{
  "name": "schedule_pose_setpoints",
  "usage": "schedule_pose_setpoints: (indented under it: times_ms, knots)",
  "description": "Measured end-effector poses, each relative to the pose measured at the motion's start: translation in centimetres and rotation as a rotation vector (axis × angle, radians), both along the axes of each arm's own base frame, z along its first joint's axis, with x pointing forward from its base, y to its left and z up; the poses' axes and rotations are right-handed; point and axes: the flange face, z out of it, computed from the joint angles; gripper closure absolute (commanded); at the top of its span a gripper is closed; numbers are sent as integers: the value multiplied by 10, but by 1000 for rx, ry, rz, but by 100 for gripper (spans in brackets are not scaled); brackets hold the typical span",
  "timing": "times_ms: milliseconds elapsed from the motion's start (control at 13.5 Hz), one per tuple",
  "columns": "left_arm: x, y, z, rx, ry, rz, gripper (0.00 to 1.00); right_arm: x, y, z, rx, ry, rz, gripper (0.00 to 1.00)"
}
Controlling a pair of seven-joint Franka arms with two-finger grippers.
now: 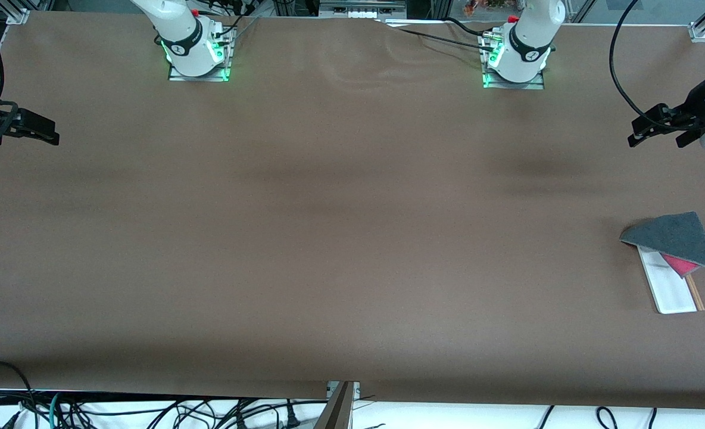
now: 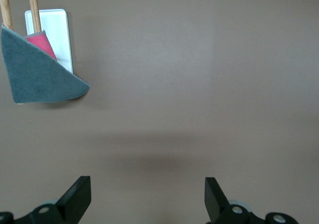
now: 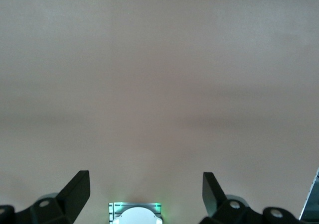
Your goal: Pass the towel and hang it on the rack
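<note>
You have one towel (image 1: 677, 236) on the table (image 1: 328, 238), and one rack (image 1: 671, 286) under it. Of the rack you can count one white base and two wooden rods (the towel covers their upper ends). Two grippers: the left gripper (image 1: 641, 134) and the right gripper (image 1: 46, 132), each with two fingers spread wide.

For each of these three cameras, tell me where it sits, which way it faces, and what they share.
Front view: high across the table, facing both bases; left end effector and right end effector open at the ends.
Left wrist view: looks down past its fingers at the towel on the rack.
Right wrist view: bare table, own base.
Shared: front and left wrist show the towel.
</note>
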Motion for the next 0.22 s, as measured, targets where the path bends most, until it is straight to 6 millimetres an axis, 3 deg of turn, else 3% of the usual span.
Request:
schedule_pose_setpoints:
  times_ms: [222]
  knots:
    - [0,1,1,0,-2,2,0,0,0,0,0,-3,0,0]
